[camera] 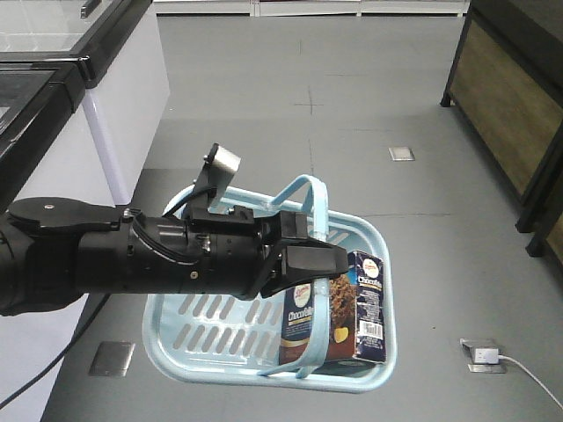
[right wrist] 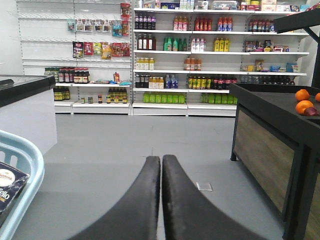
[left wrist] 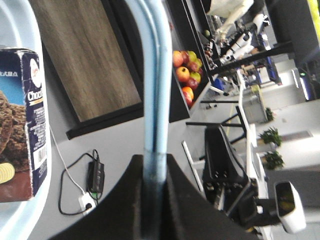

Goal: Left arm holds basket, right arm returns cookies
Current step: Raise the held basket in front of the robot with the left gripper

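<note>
Cookies [camera: 334,308]: a tall printed carton. I judge it light, stiff at the edges, easily dented on the broad faces, and glossy enough to slip. I would take it across the two narrow sides, high up, with modest force. It stands upright inside the basket [camera: 176,338], in a corner near the wall opposite where the left arm [camera: 132,255] comes in, barcode side facing that wall. The basket is slotted plastic and is likely to flex and swing under a single hold. I see nothing else in it, though the left arm hides part of its floor. The left gripper [camera: 303,255] is clamped on the basket's raised handle [left wrist: 155,75]; the left wrist view shows the hoop running straight between the fingers. The low handle [camera: 299,367] appears to cross the carton's foot and may obstruct a lift from that side. The right gripper [right wrist: 161,160] has its fingers pressed together with nothing between them. It sits beside the basket's rim, clear of the carton, and points away toward the shelves [right wrist: 200,60]. In my judgement the return is not yet started.
</note>
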Available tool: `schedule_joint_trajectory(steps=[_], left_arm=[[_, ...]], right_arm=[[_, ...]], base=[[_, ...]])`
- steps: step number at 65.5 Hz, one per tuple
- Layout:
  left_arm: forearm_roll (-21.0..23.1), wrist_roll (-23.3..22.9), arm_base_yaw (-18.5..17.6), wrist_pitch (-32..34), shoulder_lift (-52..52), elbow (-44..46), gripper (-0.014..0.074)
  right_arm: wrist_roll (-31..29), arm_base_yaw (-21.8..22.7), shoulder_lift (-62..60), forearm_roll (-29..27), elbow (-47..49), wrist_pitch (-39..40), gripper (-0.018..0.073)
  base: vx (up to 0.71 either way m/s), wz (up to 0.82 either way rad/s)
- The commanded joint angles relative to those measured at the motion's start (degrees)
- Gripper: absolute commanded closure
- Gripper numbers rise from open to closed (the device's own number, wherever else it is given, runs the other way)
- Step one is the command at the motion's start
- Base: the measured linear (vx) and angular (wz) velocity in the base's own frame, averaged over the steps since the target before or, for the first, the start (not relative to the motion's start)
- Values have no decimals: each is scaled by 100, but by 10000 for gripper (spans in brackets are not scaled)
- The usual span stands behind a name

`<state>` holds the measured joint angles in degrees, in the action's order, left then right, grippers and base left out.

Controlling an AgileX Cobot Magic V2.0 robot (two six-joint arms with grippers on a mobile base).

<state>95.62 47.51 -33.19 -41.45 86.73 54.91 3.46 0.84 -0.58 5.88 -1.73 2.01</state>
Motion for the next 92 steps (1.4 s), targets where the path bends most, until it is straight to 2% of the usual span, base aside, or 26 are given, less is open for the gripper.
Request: schedule_joint_trajectory(steps=[1,20,92], left_arm=[[645,125,-19,-22,-229,178,604],[621,125,-19,-346,-229,178,604],[624,125,-19,-339,-229,178,603]], right_arm=[[-25,30,-69,30,-2,425,563],[-25,30,-69,30,-2,425,563],[-25,30,-69,30,-2,425,563]], base=[[0,0],[0,0],[0,-1]])
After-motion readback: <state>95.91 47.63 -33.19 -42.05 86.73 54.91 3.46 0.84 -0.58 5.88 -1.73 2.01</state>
